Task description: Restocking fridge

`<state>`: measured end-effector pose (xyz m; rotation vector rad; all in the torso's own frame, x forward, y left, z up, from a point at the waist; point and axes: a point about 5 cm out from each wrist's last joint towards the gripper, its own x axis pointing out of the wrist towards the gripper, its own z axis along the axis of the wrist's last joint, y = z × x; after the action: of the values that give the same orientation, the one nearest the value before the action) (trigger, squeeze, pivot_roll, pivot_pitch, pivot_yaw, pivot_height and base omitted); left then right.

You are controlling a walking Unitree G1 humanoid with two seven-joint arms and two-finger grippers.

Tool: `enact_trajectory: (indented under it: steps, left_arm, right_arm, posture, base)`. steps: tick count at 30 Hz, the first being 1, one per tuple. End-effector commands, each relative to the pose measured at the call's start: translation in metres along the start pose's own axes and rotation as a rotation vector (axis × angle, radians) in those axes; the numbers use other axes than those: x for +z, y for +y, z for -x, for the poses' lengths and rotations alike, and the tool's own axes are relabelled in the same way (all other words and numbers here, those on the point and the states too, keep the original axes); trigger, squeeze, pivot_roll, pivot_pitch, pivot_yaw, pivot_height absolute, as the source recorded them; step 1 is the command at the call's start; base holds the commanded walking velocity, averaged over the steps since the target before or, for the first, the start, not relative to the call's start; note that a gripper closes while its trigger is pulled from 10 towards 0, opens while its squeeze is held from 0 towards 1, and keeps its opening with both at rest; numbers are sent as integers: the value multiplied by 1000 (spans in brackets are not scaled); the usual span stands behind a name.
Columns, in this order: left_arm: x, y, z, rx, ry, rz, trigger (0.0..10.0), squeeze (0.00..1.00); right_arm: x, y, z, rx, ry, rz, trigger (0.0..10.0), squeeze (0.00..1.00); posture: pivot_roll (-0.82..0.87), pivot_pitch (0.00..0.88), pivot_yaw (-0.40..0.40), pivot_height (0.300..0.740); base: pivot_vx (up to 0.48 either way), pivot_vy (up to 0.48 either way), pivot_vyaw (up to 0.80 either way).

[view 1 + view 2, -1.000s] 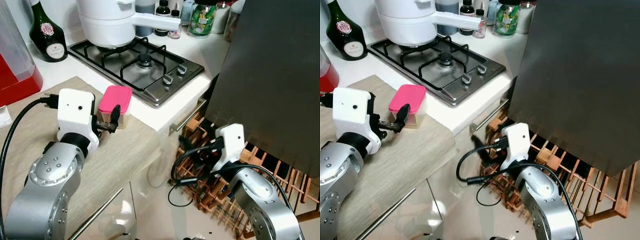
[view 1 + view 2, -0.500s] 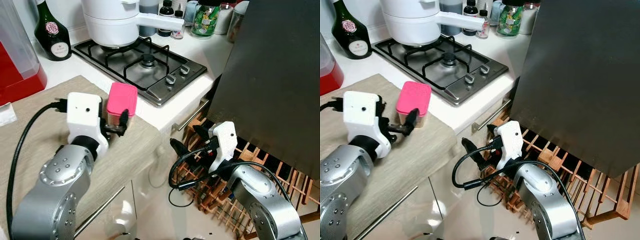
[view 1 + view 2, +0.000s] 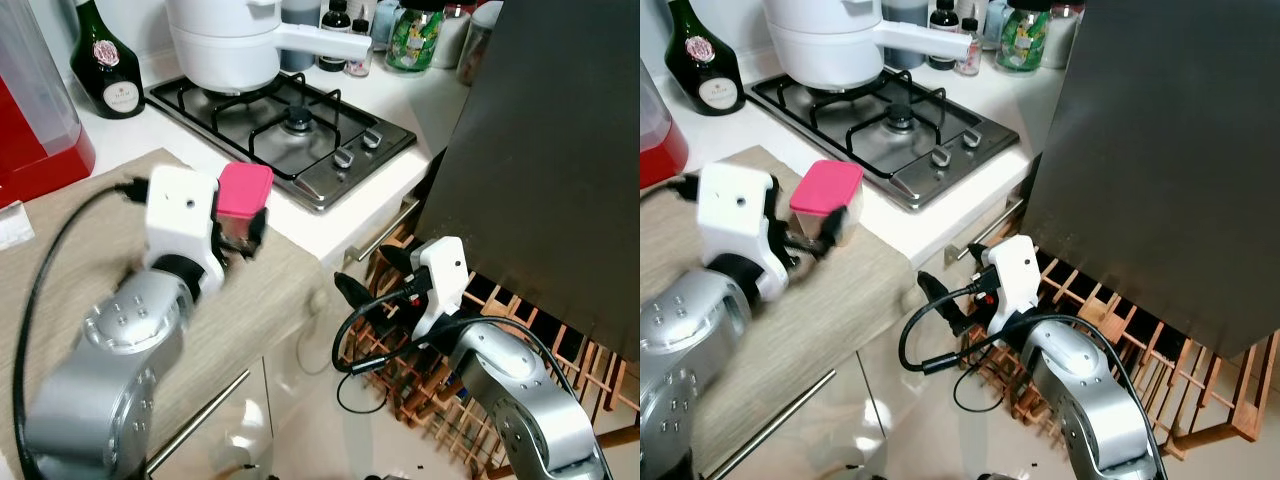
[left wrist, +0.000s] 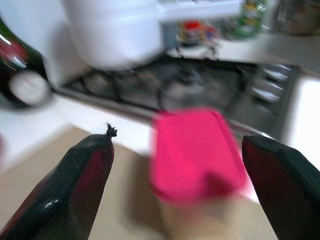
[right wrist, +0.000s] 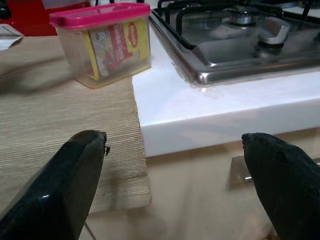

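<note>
Right wrist view gives us a clear tub [image 5: 103, 41] with pink lid and yellow-red label on the bench [image 5: 60, 135] beside the hob [image 5: 240, 37]; both grippers [image 4: 185, 192] [image 5: 175, 185] hold fingers apart.

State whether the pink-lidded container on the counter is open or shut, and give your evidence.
Shut. The pink lid sits flat and flush across the top of the container, which stands upright on the woven mat on the counter.

Fingers [image 4: 75, 185]: spread wide, either side of container.
Container [image 4: 197, 160]: pink lid, blurred, on woven mat [image 4: 65, 165].
Behind: hob [image 4: 200, 85], white pot [image 4: 115, 30].
</note>
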<state>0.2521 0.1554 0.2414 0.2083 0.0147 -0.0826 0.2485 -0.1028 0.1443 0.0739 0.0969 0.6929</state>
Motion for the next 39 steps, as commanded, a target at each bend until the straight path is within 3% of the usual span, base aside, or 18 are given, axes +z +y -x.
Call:
enact_trajectory:
  steps: [1,8,14,18,32,39]
  left_arm:
    - [1,1,-1,25,-12,-13,10000,0]
    - [-2,-3,0,15,1,-19,10000,0]
    - [-27,-20,3,-103,137,8,10000,0]
    - [-32,-26,4,-158,182,19,10000,0]
    - [-29,-25,-7,-105,172,27,10000,0]
    - [-42,-27,-22,-51,251,37,10000,0]
  right_arm:
    - [4,-1,-2,-6,-21,16,10000,0]
    - [7,-1,-4,-5,-35,21,10000,0]
    - [18,-6,-7,-12,-78,23,10000,0]
    - [19,-6,-8,-12,-78,26,10000,0]
    - [17,-2,-9,-6,-82,15,10000,0]
    - [16,-1,-7,-6,-76,21,10000,0]
  posture:
    - [30,20,-19,740]
    - [28,27,-20,740]
    - [22,25,-20,740]
    - [20,24,-17,740]
    - [7,27,-12,740]
    - [-13,31,-14,740]
  base:
    - [0,0,0]
    - [0,0,0]
    - [0,0,0]
    - [0,0,0]
    - [0,0,0]
    - [0,0,0]
